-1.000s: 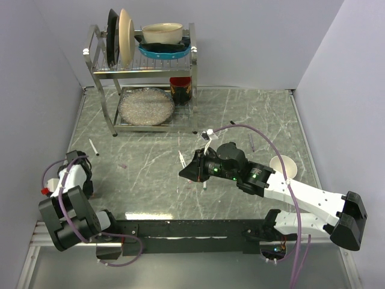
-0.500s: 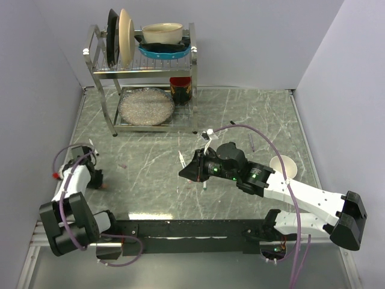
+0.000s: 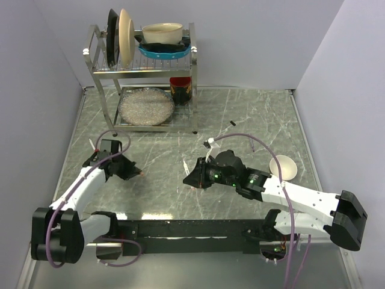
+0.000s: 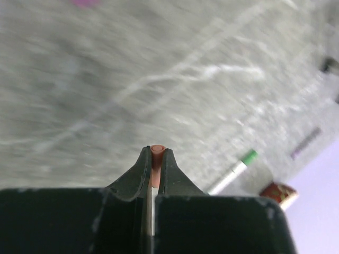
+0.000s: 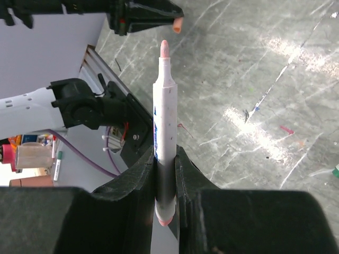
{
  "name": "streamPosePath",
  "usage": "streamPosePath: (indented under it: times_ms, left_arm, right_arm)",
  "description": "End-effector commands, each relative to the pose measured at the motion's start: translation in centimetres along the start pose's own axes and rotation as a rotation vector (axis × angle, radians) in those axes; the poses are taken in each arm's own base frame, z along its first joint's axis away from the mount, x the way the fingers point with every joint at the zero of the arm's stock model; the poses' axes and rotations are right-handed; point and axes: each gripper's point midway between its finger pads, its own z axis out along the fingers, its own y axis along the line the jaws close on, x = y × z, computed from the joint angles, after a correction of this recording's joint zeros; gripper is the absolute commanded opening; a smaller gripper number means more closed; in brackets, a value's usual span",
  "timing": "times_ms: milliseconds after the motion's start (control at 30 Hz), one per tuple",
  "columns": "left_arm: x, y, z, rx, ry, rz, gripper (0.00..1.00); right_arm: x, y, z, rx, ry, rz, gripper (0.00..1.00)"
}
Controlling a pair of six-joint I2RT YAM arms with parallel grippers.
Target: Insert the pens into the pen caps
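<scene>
The left pincer (image 4: 157, 156) is clenched on 1 pink cap (image 4: 157, 150), a short smooth plastic tube pinched between 2 matte black tapered fingers. Only its round end pokes out past the fingertips, and its long axis runs straight out along the fingers. From above, that pincer (image 3: 133, 171) hangs over the surface (image 3: 271, 114), a glossy grey slab with white marble-like veins, and the cap faces across toward the other arm. Off to the left of the left pincer 1 green-ended pen (image 4: 233, 172) lies flat on the surface, slim and whitish, its green end pointing away from the fingers on a diagonal. On the right, the right pincer (image 5: 165, 159) grasps the pink-tipped pen (image 5: 164, 121) low on its barrel, near the rear end. The barrel is a straight, smooth white cylinder with blue print, narrowing to a rounded pink tip. Its long axis runs across the fingers, and the tip points up. Tip and cap are close but apart, with the cap sitting well to 1 side of the pen's line. Well beyond the right pincer 1 small black cap (image 3: 231, 123) lies on the surface, and behind that pincer, beside its arm, sits a round cream bowl (image 3: 283, 167).
</scene>
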Motion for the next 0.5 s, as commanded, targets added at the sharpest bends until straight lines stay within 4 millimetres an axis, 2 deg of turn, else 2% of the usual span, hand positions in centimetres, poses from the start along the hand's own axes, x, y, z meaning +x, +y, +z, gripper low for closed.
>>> streamPosePath:
  times_ms: [0, 67, 133, 200, 267, 333, 467]
  left_arm:
    - [1.3, -5.6, -2.8, 0.215, 0.052, 0.059, 0.01]
    - [2.5, -7.9, -3.9, 0.337, 0.076, 0.097, 0.01]
    - [4.5, -9.6, -5.6, 0.449, 0.126, 0.142, 0.01]
    - [5.2, -11.3, -7.1, 0.535, 0.118, 0.175, 0.01]
    - [6.6, -13.4, -9.5, 0.651, 0.121, 0.24, 0.01]
    - [8.0, -14.8, -11.8, 0.748, 0.121, 0.289, 0.01]
    - [9.2, -16.9, -15.5, 0.894, 0.075, 0.332, 0.01]
  right_arm:
    - [-0.8, 1.8, 0.4, -0.083, -0.032, 0.011, 0.0]
    - [-0.3, 2.1, 0.8, -0.116, -0.014, 0.023, 0.0]
    - [0.0, 2.4, 1.2, -0.134, -0.009, 0.044, 0.0]
    - [0.3, 2.4, 1.3, -0.131, -0.008, 0.05, 0.0]
    - [0.3, 2.7, 1.3, -0.137, -0.012, 0.049, 0.0]
    - [0.2, 3.3, 1.1, -0.153, -0.021, 0.043, 0.0]
    - [-0.1, 5.0, 0.2, -0.202, -0.072, 0.029, 0.0]
